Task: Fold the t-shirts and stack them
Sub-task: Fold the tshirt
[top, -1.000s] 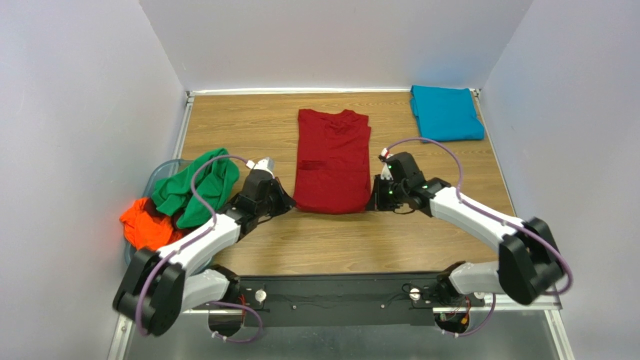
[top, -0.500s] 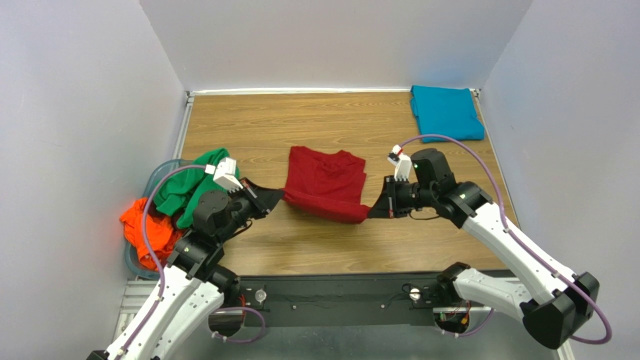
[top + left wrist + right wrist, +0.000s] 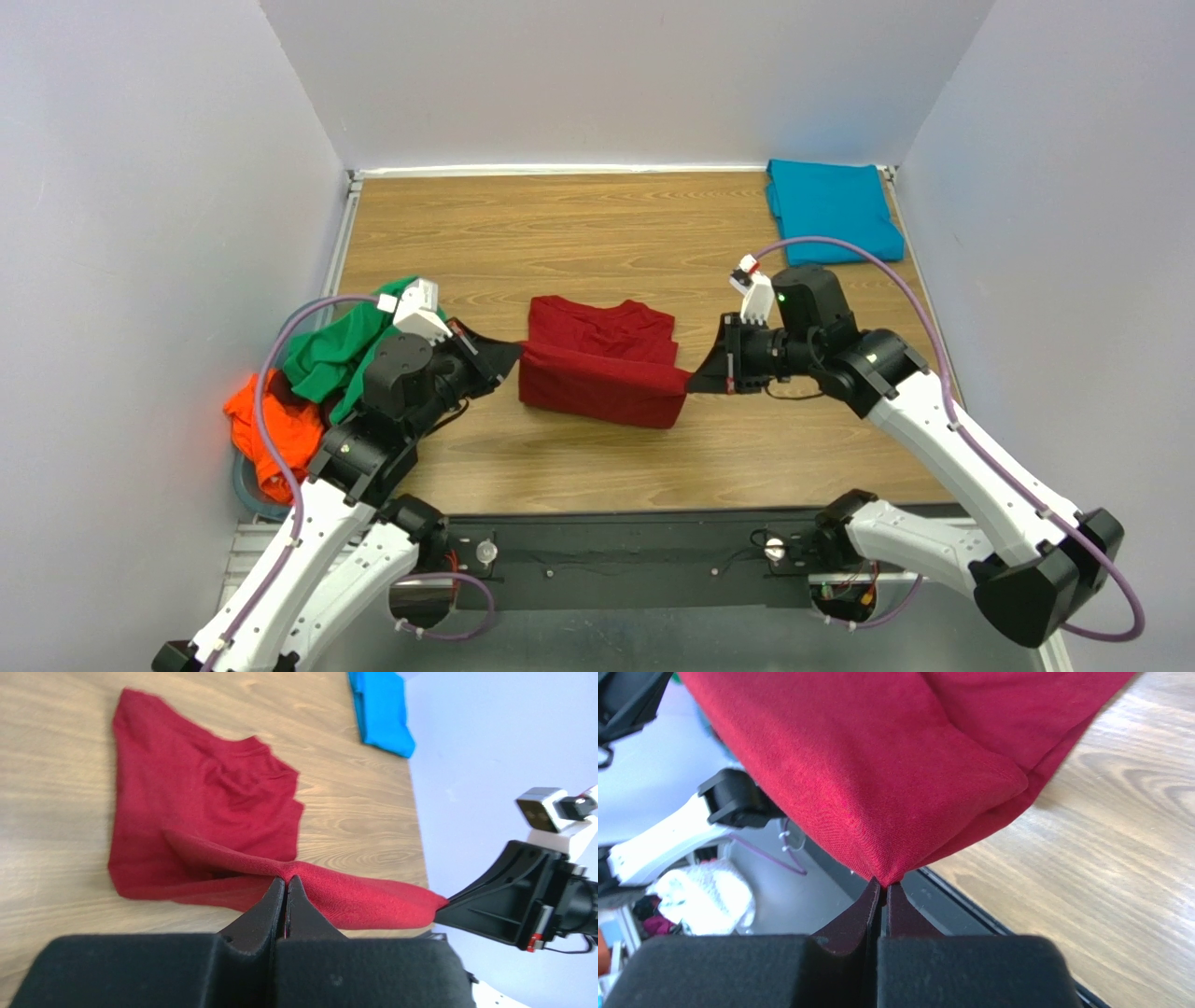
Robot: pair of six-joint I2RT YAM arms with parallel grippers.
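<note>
While the left fingers (image 3: 494,361) and right fingers (image 3: 706,375) each pinch shut on a near corner of the dark red t-shirt (image 3: 601,367), its near edge hangs raised, far half resting at bench (image 3: 463,238) centre. Teal-blue t-shirt (image 3: 832,210) lies folded at 1 o'clock; green t-shirt (image 3: 344,353) and orange t-shirt (image 3: 267,420) are heaped at 9 o'clock.

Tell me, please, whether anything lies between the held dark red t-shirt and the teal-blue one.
Nothing visible does: the left gripper and right gripper grip the dark red t-shirt, and only bare table separates it from the teal-blue t-shirt.
</note>
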